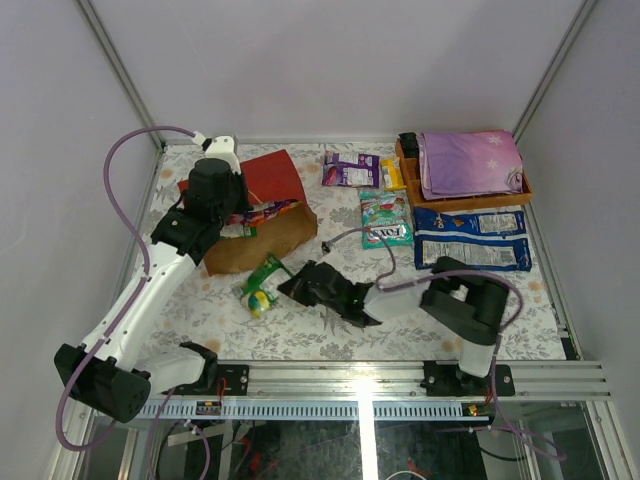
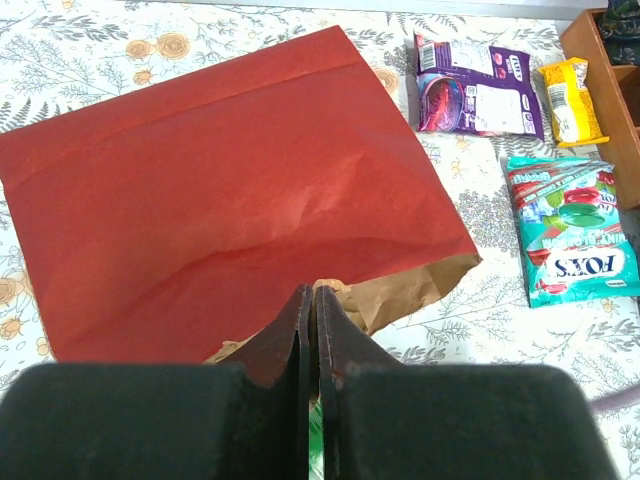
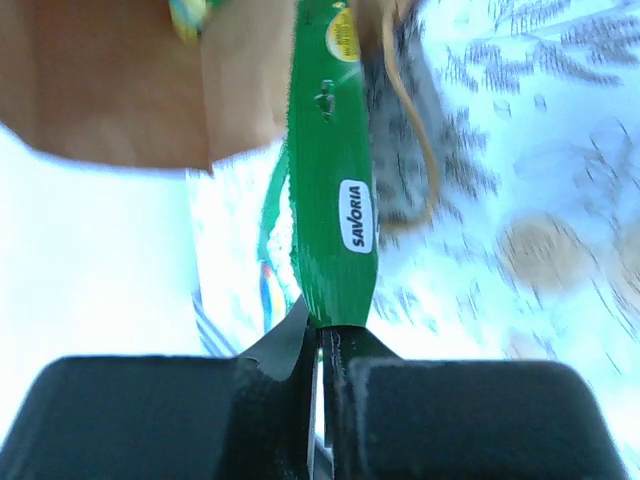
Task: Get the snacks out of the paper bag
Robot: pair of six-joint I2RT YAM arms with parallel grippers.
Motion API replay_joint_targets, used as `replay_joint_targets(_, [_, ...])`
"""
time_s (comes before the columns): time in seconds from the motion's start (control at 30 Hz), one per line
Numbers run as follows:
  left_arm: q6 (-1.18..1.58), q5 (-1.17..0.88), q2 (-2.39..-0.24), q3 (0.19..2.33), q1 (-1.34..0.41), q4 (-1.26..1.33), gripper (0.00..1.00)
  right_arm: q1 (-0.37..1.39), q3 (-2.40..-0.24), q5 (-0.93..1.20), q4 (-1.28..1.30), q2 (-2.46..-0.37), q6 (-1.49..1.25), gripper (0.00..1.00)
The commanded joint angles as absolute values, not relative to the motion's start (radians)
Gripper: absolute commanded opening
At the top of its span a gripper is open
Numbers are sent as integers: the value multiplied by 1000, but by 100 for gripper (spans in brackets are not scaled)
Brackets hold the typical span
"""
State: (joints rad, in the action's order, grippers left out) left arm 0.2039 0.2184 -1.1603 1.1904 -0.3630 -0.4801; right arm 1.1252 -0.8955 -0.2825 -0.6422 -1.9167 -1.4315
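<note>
We start at the right gripper (image 3: 320, 345). Its jaws are clamped tight on the near end of a green packet (image 3: 330, 200), the one labelled SAVORIA, gripped edge-on so the slim pack can slide free. The packet's far end sits right at the brown mouth of the paper bag (image 3: 100, 80), and the thin loop handle (image 3: 405, 150) dangles just beside it.

Over at the left gripper (image 2: 311, 320), the fingers are pressed together on the bag's upper lip. We read that as an anchor: it lifts the mouth and stops the bag dragging along with the pull.

Farther out on the tabletop (image 1: 330, 340), a purple packet (image 1: 350, 168), a teal FOX'S packet (image 1: 385, 218) and a blue pack (image 1: 470, 222) lie near the wooden tray (image 1: 520, 190), well apart from the bag. We'd judge the landing zone for this one is the open table just in front of the bag.
</note>
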Motion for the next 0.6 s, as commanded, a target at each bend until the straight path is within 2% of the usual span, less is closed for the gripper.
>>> replay_joint_targets(0.0, [198, 274, -1159, 1204, -353, -468, 0, 1105, -771, -22, -625, -1657, -1128, 0])
replay_joint_targets(0.17, [199, 277, -1170, 1210, -344, -480, 0, 1075, -863, 329, -112, -1470, -710, 0])
replay_joint_targets(0.27, [198, 285, -1171, 1210, -342, -483, 0, 1032, -880, 352, 95, -1344, -558, 0])
replay_joint_targets(0.4, [196, 288, -1173, 1208, -341, -485, 0, 826, -860, 387, 218, -1202, -486, 0])
replay_joint_targets(0.57, [192, 291, -1185, 1214, -341, -489, 0, 629, -907, 358, 328, -1194, -428, 0])
